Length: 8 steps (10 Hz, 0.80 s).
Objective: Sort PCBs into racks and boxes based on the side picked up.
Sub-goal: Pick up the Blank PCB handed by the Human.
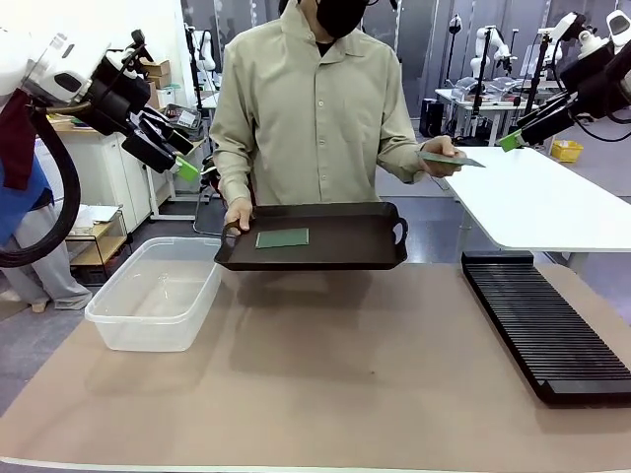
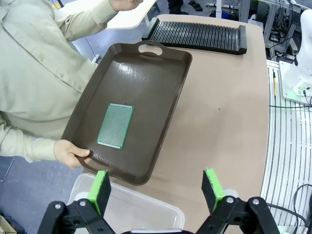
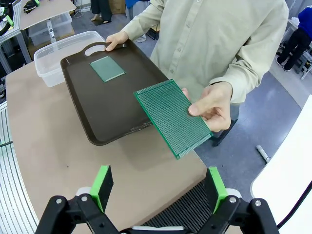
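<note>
Held PCB (image 3: 173, 117) is offered flat in a hand (image 3: 212, 105) | tray PCB (image 2: 115, 124) is laid on tray (image 2: 151, 83) | left claw (image 2: 157, 184), right claw (image 3: 159, 180) are spread apart, empty | it is judged thin, stiff, light; free edge is best pinched.

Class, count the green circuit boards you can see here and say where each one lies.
2. The first PCB is held out in the person's hand; the second PCB lies flat on the dark tray the person carries. None appears hidden.
</note>
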Tool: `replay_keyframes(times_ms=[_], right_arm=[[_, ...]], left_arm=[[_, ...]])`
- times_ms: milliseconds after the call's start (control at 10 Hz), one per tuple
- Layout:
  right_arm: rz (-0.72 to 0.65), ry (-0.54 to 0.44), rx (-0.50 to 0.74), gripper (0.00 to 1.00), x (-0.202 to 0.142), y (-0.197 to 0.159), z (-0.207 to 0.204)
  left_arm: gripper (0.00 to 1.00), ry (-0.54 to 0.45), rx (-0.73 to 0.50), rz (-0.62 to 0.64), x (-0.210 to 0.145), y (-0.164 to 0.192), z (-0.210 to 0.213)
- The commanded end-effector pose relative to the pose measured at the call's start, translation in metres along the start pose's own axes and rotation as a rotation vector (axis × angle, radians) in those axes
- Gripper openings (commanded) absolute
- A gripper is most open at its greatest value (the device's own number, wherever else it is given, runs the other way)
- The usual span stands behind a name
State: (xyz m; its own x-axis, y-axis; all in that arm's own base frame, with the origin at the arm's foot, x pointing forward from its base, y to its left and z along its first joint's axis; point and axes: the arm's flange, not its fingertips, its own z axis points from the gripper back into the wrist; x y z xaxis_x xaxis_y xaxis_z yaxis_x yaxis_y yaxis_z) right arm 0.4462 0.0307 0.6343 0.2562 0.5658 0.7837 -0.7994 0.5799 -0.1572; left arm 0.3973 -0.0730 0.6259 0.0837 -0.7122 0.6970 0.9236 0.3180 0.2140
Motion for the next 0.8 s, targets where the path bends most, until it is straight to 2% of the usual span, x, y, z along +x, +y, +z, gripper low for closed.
replay_keyframes(times_ms=[0, 700], right_arm=[[-0.002, -0.004, 0.003, 1.00, -0.0009, -0.0004, 0.0000], [-0.002, -0.004, 0.003, 1.00, -0.0009, -0.0004, 0.0000]], left_arm=[[1.00, -0.018, -0.012, -0.010, -0.0002, -0.0002, -0.0010], [1.00, -0.018, -0.012, -0.010, -0.0002, -0.0002, -0.0010]])
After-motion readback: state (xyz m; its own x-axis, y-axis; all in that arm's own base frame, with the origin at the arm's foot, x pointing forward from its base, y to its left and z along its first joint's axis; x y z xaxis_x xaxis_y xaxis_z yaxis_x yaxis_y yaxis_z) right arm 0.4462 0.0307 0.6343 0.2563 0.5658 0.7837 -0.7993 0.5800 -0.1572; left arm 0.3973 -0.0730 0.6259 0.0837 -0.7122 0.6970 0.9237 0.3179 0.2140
